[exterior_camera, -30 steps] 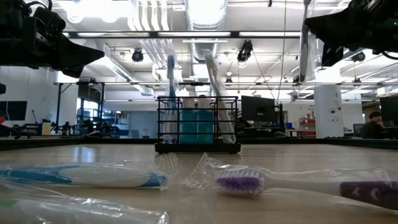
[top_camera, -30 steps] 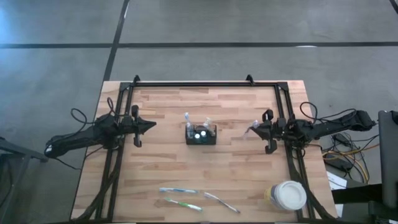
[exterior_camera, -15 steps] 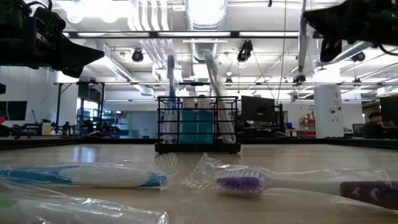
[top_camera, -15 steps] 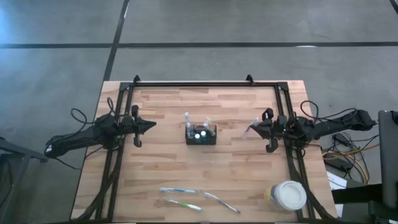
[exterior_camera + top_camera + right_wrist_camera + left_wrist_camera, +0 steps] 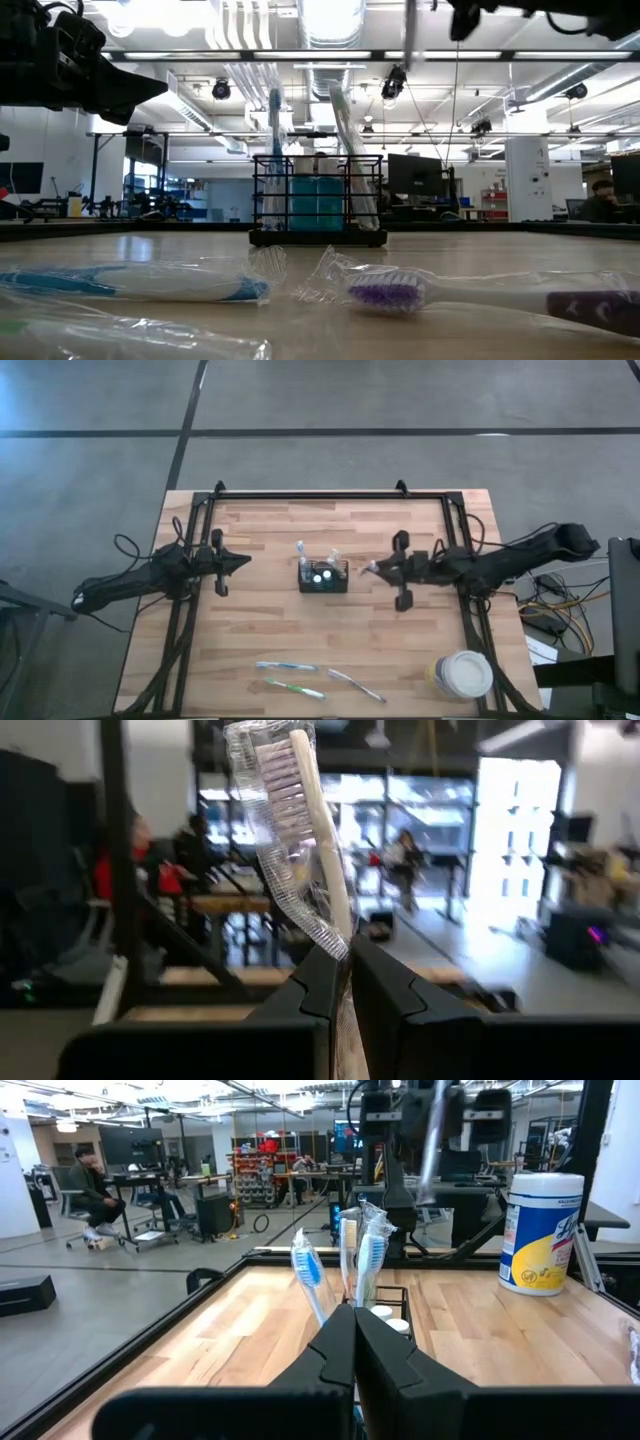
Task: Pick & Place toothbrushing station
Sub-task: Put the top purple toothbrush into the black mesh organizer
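The black wire-mesh caddy [image 5: 323, 576] stands upright at the table's middle. Three wrapped toothbrushes [image 5: 308, 1270] and white-capped tubes [image 5: 385, 1316] stand in it. Three more toothbrushes [image 5: 285, 666] lie flat near the front edge. My right gripper [image 5: 380, 568] hangs just right of the caddy and above it, shut on a wrapped toothbrush [image 5: 300, 840]. My left gripper [image 5: 245, 561] waits shut at the left, pointing at the caddy with nothing between its fingers. My right gripper pinches the wrapped toothbrush's handle [image 5: 338, 955] between its two fingers, wrapper and all. The fingers come about level from the table's right and lie across the brush. The brush stands roughly upright, bristle head [image 5: 275, 780] above the fingers, lifted clear of the table.
A large canister with a white lid [image 5: 462, 675] stands at the front right corner. A black frame [image 5: 310, 493] runs along the table's far and side edges. Bare wood lies between the caddy and the loose toothbrushes.
My right gripper has moved from the table's right edge toward the caddy and risen, staying shut on the wrapped toothbrush, which has gone with it clear of the table.
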`<state>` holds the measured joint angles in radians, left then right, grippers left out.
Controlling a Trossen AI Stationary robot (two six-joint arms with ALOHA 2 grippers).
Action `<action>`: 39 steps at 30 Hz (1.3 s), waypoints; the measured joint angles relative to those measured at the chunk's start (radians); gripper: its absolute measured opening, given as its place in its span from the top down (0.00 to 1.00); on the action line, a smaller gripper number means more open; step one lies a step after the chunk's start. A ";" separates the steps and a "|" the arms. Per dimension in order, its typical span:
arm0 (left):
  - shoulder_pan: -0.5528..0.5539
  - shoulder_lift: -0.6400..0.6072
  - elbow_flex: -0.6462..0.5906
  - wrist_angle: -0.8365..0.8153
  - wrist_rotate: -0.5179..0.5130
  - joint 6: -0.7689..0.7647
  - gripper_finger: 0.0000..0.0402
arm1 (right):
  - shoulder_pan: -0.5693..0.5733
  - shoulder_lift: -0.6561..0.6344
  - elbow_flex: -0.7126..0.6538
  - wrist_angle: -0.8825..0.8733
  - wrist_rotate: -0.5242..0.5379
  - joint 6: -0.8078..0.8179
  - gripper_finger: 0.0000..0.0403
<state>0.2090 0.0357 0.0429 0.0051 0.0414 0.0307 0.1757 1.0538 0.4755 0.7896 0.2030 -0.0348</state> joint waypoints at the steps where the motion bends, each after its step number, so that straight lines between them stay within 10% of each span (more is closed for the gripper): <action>1: 0.000 0.000 0.000 0.000 0.000 0.000 0.99 | -0.003 0.036 0.010 0.045 -0.018 -0.005 0.96; 39: 0.000 0.000 0.000 -0.025 -0.001 -0.001 0.99 | -0.089 0.614 0.008 0.454 0.107 0.059 0.96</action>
<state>0.2089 0.0360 0.0425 -0.0198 0.0402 0.0298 0.0868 1.6682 0.4839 1.2434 0.3101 0.0243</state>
